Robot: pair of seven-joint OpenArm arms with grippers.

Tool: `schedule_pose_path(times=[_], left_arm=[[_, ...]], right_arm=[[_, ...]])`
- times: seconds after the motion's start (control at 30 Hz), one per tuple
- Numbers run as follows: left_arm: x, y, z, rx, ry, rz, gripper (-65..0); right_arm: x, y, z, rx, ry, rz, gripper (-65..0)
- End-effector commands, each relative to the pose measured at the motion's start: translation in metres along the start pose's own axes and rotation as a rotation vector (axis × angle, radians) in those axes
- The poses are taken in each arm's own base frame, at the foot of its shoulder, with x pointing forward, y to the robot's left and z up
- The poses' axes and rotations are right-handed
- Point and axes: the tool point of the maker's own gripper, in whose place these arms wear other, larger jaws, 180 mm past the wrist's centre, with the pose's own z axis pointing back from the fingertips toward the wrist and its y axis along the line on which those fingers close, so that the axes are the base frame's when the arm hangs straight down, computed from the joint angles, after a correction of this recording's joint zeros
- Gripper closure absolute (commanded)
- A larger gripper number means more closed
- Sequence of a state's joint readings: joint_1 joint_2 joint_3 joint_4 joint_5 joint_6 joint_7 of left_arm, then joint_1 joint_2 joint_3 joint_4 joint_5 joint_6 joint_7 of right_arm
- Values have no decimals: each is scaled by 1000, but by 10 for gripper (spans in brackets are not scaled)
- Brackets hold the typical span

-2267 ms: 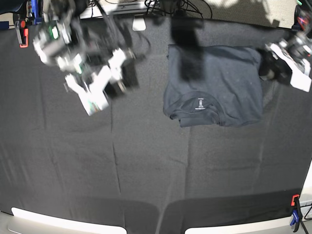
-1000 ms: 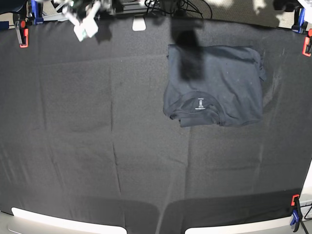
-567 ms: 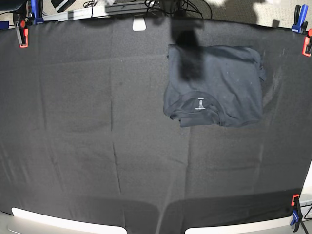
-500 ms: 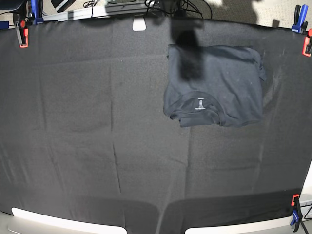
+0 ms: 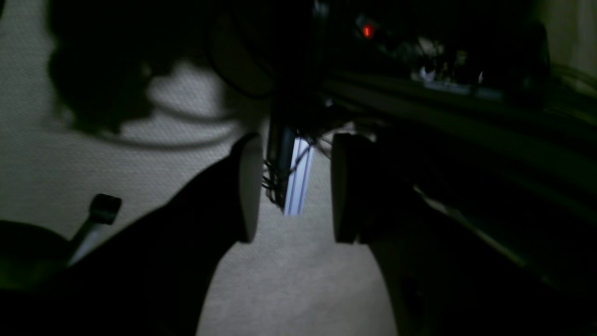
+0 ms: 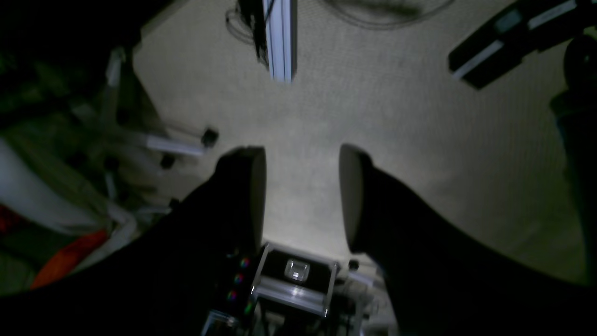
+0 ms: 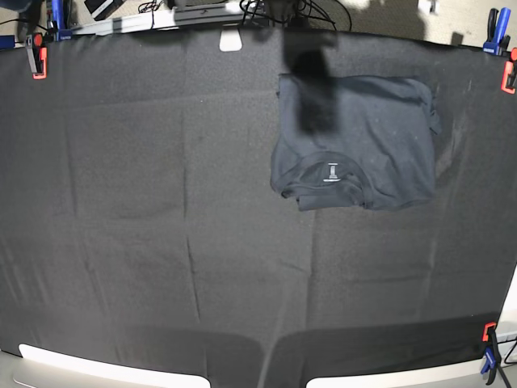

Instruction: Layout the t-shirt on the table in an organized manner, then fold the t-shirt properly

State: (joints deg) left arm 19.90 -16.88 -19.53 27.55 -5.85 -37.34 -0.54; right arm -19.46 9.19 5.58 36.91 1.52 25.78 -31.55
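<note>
The dark navy t-shirt lies folded into a compact rectangle at the upper right of the black-clothed table, its neck opening and small white label facing the near side. Neither arm shows in the base view. In the left wrist view my left gripper stands open with nothing between its fingers, hanging over pale carpet beside the table's frame. My right gripper is likewise open and empty in the right wrist view, above carpet and a small metal box.
Red and blue clamps pin the cloth at the table's corners. A dark shadow falls across the shirt's far left part. Cables and an aluminium rail lie on the floor behind the table.
Over the past two seconds both arms pulled back off the table and left the base view. In the last half second nothing visibly moved; the shirt stays as it lay.
</note>
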Motion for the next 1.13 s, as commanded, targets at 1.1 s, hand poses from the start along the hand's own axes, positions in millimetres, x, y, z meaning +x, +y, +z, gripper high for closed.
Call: schedule_pose_path(times=[1.1], left_arm=[[3, -46, -52, 136, -69, 166, -215]], right_arm=[[114, -34, 28, -154, -503, -80, -248]])
